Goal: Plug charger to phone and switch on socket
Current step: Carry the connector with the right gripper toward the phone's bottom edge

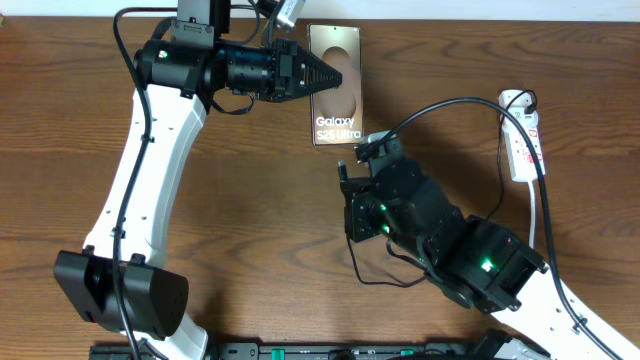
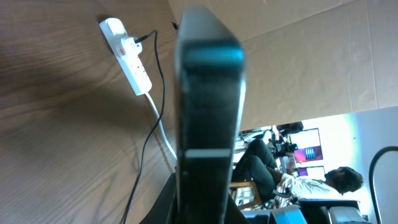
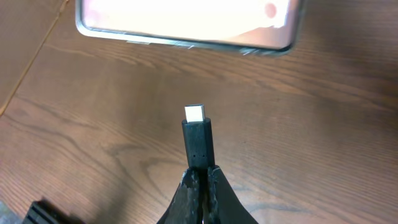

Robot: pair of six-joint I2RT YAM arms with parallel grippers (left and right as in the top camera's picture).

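The phone (image 1: 336,100) is held face up above the back middle of the wooden table, its "Galaxy S25 Ultra" text towards me. My left gripper (image 1: 322,75) reaches in from the left and is shut on the phone's left edge; the left wrist view shows the phone (image 2: 208,106) edge-on between the jaws. My right gripper (image 3: 200,171) is shut on the charger connector (image 3: 199,140), whose silver tip points at the phone's bottom edge (image 3: 186,28), a short gap away. Overhead, this gripper (image 1: 345,172) sits just below the phone. The white socket (image 1: 522,135) lies at the right edge.
The charger's thin black cable (image 1: 440,105) arcs from a black plug (image 1: 520,100) in the socket to my right arm. The socket (image 2: 127,56) has a white cord (image 1: 540,215) running towards the front. Beyond the table are a cardboard wall (image 2: 311,56) and seated people (image 2: 336,180).
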